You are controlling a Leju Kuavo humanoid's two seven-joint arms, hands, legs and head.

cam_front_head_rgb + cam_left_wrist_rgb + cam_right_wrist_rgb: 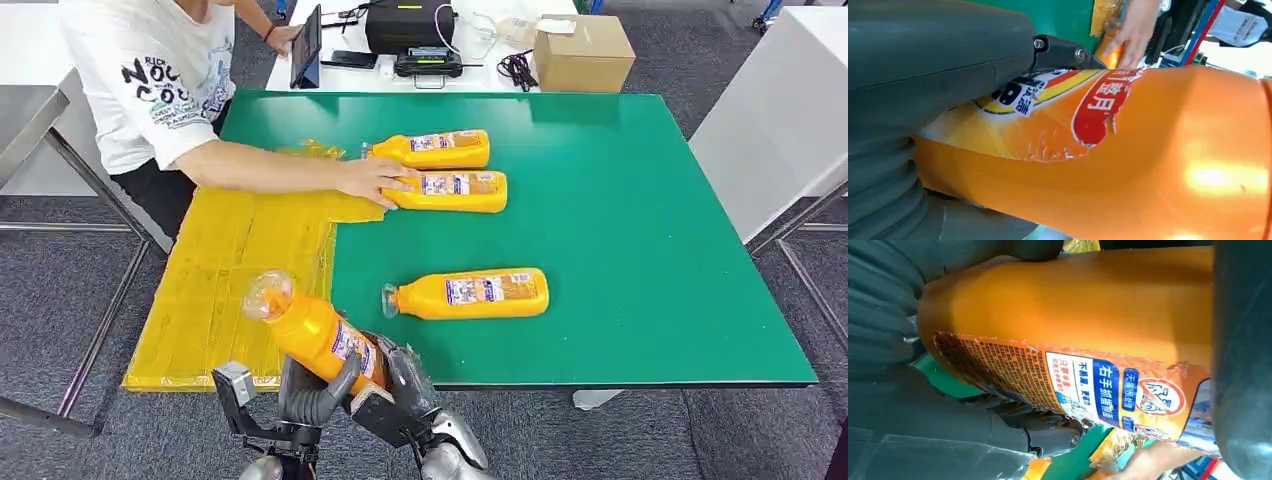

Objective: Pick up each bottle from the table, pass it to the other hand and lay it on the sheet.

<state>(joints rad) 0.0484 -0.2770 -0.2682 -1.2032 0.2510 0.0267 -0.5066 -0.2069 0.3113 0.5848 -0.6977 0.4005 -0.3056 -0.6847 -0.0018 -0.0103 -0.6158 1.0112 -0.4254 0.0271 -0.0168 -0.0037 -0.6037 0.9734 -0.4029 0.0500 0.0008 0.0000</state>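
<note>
Both my hands, left hand and right hand, clasp one orange bottle, tilted over the yellow sheet's near edge. If either lets go early it may drop. A person's hand beyond the sheet touches another bottle.

The scene was lit brightly and evenly from above, with only a faint shadow cast at the table's 6 o'clock edge. Glare was thrown off the held bottle toward 3 o'clock in the left wrist view. Close surfaces were rendered soft in both wrist views.
</note>
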